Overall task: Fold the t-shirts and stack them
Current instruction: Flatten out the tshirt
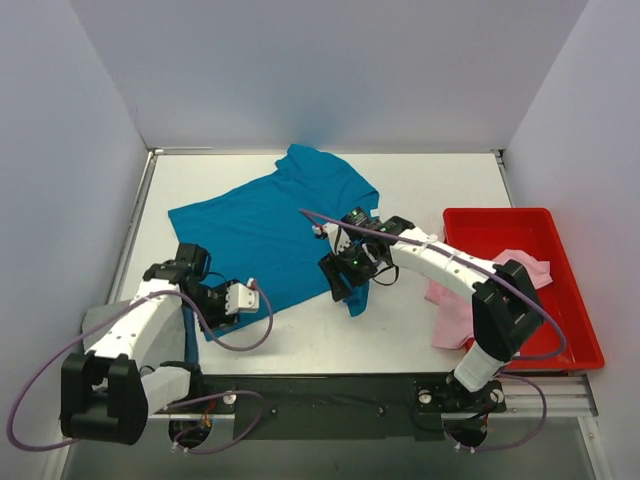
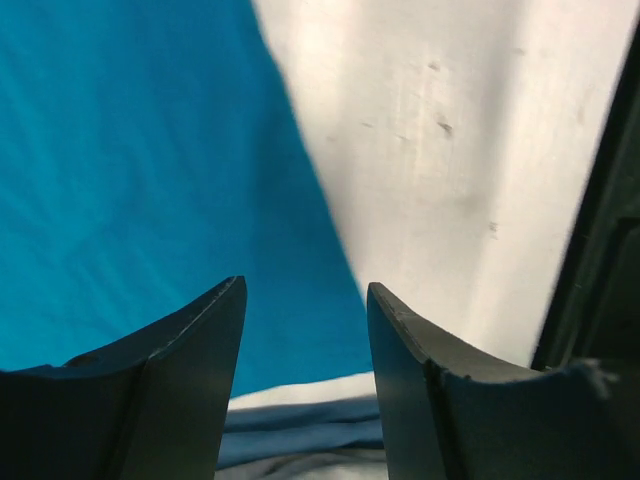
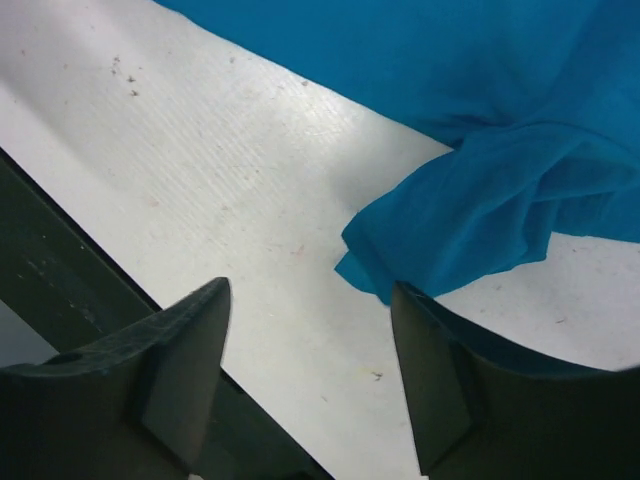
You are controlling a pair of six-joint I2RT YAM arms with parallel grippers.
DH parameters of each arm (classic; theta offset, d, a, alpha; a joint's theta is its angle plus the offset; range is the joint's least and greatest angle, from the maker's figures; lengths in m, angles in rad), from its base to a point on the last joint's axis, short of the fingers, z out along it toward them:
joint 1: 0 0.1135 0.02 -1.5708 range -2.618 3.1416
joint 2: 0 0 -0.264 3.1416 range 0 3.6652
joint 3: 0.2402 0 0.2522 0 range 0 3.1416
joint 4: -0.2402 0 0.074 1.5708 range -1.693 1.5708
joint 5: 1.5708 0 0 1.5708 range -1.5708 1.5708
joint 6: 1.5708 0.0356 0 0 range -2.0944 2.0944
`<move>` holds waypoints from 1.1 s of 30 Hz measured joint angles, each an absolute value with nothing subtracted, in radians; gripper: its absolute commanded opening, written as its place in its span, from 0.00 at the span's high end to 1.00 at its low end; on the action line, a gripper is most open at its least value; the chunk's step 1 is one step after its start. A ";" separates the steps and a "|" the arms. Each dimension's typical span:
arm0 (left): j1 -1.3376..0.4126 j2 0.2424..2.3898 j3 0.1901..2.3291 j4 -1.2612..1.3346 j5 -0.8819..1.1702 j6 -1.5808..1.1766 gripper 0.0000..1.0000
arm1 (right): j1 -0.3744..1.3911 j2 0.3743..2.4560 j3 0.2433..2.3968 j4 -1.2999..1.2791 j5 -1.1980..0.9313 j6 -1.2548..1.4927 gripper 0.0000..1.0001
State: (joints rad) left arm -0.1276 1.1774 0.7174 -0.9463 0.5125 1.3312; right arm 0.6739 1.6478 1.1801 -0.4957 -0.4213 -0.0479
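Teal-blue cloth, the t-shirt [image 1: 262,232], lies spread over the middle of the worktop [image 1: 440,195]. Its upper part reaches towards the far edge, and a bunched corner points at the near edge. No print or label can be made out on it.

The right claw [image 3: 310,285] hangs over that bunched corner, jaws apart. Bare worktop shows between them, and the crumpled cloth is just beside one finger [image 3: 440,390].

The left claw [image 2: 305,283] is low over the shirt's left near part. It is also open and grips nothing, with the cloth's edge running between its fingers.

The pale pink t-shirt [image 1: 452,305] droops over the left rim of the red tray [image 1: 575,330], which sits by the worktop's right edge.

Light grey cloth [image 1: 100,322], probably the third tee, shows under the left arm at the near left corner.
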 measured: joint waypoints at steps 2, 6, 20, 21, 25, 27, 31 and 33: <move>-0.128 1.119 0.655 -0.958 0.487 1.340 0.37 | 0.705 1.633 1.188 -0.501 -0.389 -0.021 0.32; -0.130 1.069 0.549 -0.924 0.414 1.330 0.37 | 0.617 1.530 1.148 -0.495 -0.353 0.083 0.42; -0.132 1.042 0.464 -0.706 0.340 1.257 1.00 | 0.453 1.730 1.012 -0.390 -0.296 0.321 0.58; -0.132 1.037 0.461 -0.701 0.339 1.258 1.00 | 0.453 1.747 1.023 -0.392 -0.311 0.329 0.59; -0.132 1.016 0.449 -0.690 0.338 1.257 1.00 | 0.451 1.783 1.043 -0.326 -0.369 0.343 1.00; -0.132 1.003 0.442 -0.668 0.318 1.234 1.00 | 0.448 1.805 1.045 -0.296 -0.387 0.358 1.00; -0.105 0.991 0.442 -0.622 0.265 1.215 1.00 | 0.418 1.793 1.026 -0.286 -0.403 0.385 1.00; -0.086 0.990 0.462 -0.636 0.255 1.216 1.00 | 0.385 1.749 0.997 -0.319 -0.361 0.385 1.00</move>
State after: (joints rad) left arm -0.0860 0.9901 0.4618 -0.6365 0.2554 1.2163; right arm 0.3851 1.7493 0.9974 -0.3187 -0.3614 0.3851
